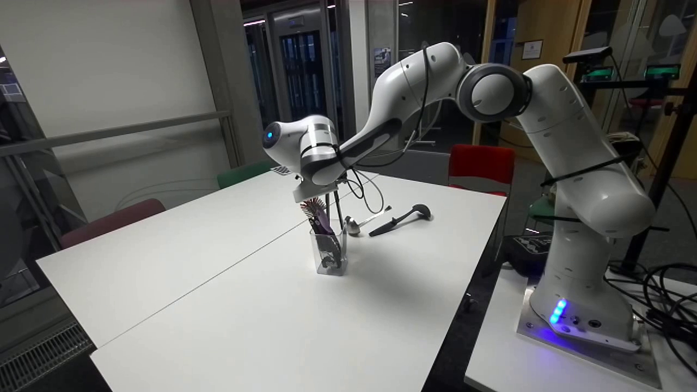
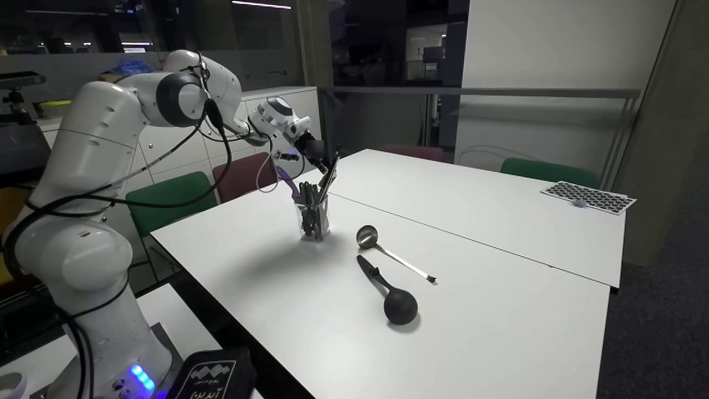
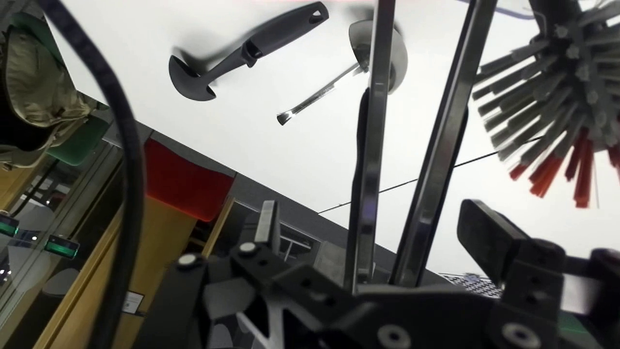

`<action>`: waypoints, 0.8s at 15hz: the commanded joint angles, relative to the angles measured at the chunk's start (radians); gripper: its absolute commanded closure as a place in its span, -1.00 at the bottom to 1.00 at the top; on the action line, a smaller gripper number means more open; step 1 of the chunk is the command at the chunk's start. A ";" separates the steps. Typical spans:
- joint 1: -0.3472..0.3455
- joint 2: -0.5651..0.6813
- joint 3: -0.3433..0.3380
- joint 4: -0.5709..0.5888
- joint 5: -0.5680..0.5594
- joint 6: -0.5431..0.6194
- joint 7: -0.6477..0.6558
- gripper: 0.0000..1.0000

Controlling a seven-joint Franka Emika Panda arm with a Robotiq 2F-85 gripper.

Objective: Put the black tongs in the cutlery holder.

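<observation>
The black tongs point(image 3: 372, 160) stand slightly tilted, their long arms running down from just under the wrist toward the cutlery holder point(image 1: 318, 255); in both exterior views the lower part seems to pass into it among the other utensils point(image 2: 312, 216), though the tips cannot be picked out there. The end effector point(image 3: 369, 213) is spread wide, one finger to either side of the tongs' upper part, and the wrist view shows a gap between each finger and the nearer arm, so it has hold of nothing. Whether the top of the tongs touches the palm cannot be told. The arms look like thin, shiny metal strips with black on their outer sides, so they should be light, hardly fragile, stiff along their length and springy across the gap. Smooth faces may slide under flat pads, and arms squeezed together will likely push back and flare on release. If another grip is needed to settle them, the best place is high up, close to where the strips seem to join, taking both at once with a light squeeze; lower down, the brush point(image 3: 571, 87) appears just beside one arm and could be caught. Since the tongs rise well above the clear holder, a sideways drag might tip it, so backing off straight along the arms seems wiser.
</observation>
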 commanded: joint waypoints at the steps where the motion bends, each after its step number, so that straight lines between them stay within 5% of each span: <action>1: 0.003 -0.037 -0.011 -0.021 0.007 0.001 -0.018 -1.00; 10: 0.008 -0.200 -0.022 -0.031 -0.091 -0.009 0.025 -1.00; 12: -0.027 -0.236 -0.019 -0.031 -0.025 -0.026 0.049 -1.00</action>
